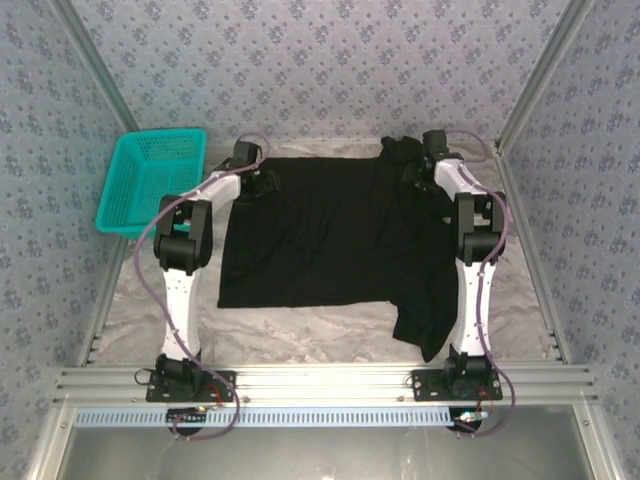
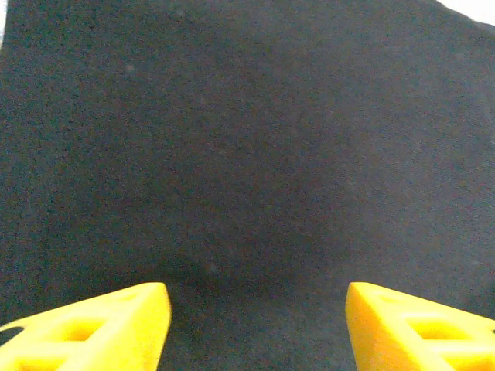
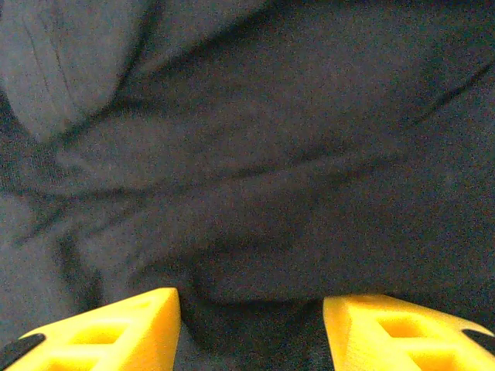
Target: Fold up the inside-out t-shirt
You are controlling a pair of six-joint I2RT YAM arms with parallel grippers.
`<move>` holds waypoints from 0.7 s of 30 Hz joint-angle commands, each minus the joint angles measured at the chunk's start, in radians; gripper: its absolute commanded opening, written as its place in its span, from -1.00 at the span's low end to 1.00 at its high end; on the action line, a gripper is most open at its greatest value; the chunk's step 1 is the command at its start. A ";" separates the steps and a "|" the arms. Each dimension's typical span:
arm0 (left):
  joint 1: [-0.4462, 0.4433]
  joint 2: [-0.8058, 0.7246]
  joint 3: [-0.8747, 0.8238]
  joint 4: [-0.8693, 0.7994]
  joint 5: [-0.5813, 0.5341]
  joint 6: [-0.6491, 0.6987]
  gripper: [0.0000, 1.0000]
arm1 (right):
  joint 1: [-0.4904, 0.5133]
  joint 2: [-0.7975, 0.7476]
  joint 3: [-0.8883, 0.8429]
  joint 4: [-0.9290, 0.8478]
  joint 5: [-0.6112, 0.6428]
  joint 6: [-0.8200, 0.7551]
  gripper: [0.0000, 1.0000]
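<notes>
The inside-out t-shirt (image 1: pixel 320 240) lies spread on the table, plain black side up. Its far right part is bunched (image 1: pixel 400 150), and a rumpled flap (image 1: pixel 425 320) trails toward the near right. My left gripper (image 1: pixel 262 185) is over the shirt's far left corner. In the left wrist view the left gripper (image 2: pixel 257 297) is open, its yellow fingers (image 2: pixel 116 325) wide apart over flat black cloth (image 2: pixel 247 154). My right gripper (image 1: pixel 415 172) is at the bunched far right part. The right gripper (image 3: pixel 251 301) is open, with a ridge of wrinkled cloth (image 3: pixel 255 232) just ahead of its fingers (image 3: pixel 387 328).
A teal plastic basket (image 1: pixel 150 180) stands at the far left, beside the left arm. Patterned walls enclose the table on three sides. Pale table cover (image 1: pixel 300 330) shows bare in front of the shirt's near hem.
</notes>
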 commanded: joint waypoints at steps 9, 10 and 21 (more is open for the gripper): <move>0.092 0.098 0.115 -0.162 0.015 -0.052 0.25 | -0.019 0.237 0.371 -0.245 -0.034 0.054 0.08; 0.097 0.097 0.119 -0.161 0.015 -0.054 0.25 | -0.019 0.253 0.399 -0.256 -0.040 0.048 0.09; 0.094 0.039 0.110 -0.133 0.064 -0.047 0.28 | -0.020 0.294 0.605 -0.336 -0.113 -0.081 0.17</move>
